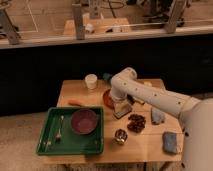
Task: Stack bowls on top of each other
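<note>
The purple-maroon bowl (83, 121) sits upright in the green tray (70, 145) at the table's left. The orange-red bowl (107, 97) sits on the wooden table just right of the tray's far corner, mostly hidden behind my arm. My white arm reaches in from the right and bends down over it. My gripper (121, 109) hangs at the orange-red bowl's right front edge, low near the table.
A white cup (91, 81) stands at the table's back left. A small metal cup (120, 136) stands near the front. A fork (59, 130) lies in the tray. An orange carrot-like item (76, 103), a dark brown cluster (136, 122) and blue-grey cloths (171, 142) lie on the table.
</note>
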